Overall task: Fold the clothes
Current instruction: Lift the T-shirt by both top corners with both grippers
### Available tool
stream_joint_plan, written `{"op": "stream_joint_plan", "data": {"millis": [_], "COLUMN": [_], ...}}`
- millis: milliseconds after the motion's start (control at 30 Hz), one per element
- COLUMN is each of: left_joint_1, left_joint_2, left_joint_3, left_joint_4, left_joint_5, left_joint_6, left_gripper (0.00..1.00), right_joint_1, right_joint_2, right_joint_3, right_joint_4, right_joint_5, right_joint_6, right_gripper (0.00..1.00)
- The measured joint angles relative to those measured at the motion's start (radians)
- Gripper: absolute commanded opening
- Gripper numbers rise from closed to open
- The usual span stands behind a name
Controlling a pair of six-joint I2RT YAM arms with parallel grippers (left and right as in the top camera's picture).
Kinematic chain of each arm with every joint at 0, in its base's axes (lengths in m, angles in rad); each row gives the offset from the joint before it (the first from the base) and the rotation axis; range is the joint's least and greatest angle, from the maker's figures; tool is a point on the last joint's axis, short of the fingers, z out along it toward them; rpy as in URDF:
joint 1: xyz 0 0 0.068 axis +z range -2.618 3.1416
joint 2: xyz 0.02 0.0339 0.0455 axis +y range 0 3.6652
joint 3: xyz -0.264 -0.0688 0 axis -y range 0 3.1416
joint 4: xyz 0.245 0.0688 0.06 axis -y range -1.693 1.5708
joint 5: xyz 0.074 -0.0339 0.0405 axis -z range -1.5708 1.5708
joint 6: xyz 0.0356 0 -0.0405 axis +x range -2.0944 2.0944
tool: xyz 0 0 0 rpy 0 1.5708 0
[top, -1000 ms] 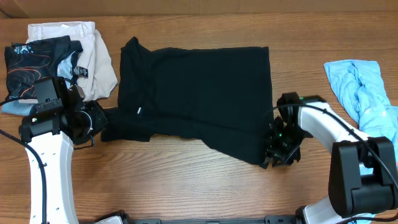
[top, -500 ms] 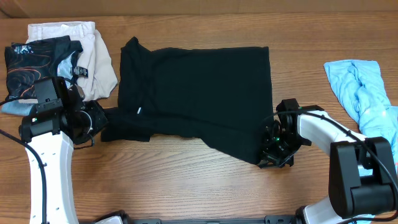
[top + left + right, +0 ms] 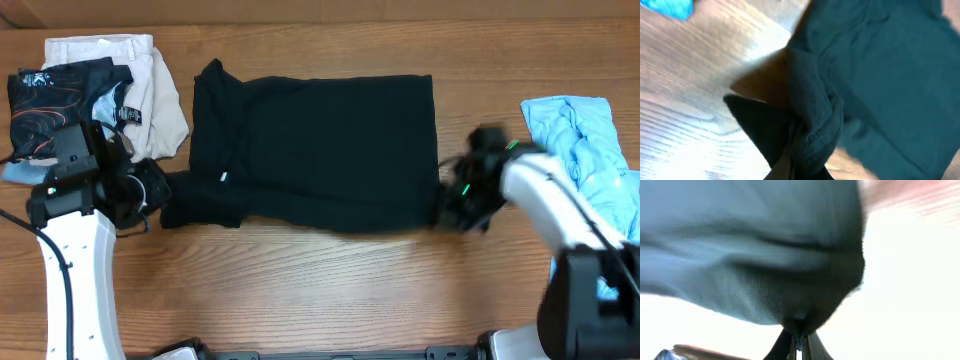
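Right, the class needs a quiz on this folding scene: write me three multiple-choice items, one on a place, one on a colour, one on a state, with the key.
1. Where on the table does the light blue garment lie?
A) at the right end
B) in the middle
C) at the left end

2. What colour is the shirt spread in the middle?
A) white
B) black
C) red

3. How is the right gripper?
A) open over bare wood
B) shut on the shirt's corner
C) shut on the light blue garment

Key: 1 A, the overhead view shows it at the right edge; 2 B, it is black all over; 3 B, the right wrist view shows the fingers pinched on dark cloth.
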Motion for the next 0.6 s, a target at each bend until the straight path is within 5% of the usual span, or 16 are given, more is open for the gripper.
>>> {"op": "stream_joint_plan", "data": {"millis": [333, 600], "left_joint_1": [0.000, 0.018], "left_joint_2": [0.002, 0.002], "left_joint_3": [0.338, 0.740], "left_joint_4": [-0.135, -0.323], "left_joint_5": [0.006, 0.046], "left_joint_6": [0.018, 0.042], "left_gripper": [0.04, 0.04], "right_joint_1": [-0.097, -0.096], "right_joint_2": [-0.171, -0.220], "right_joint_3": [0.835, 1.162], "right_joint_4": [-0.428, -0.537], "right_joint_5": [0.107, 0.214], "right_joint_6": [-0.055, -0.064], "right_gripper": [0.04, 0.04]}}
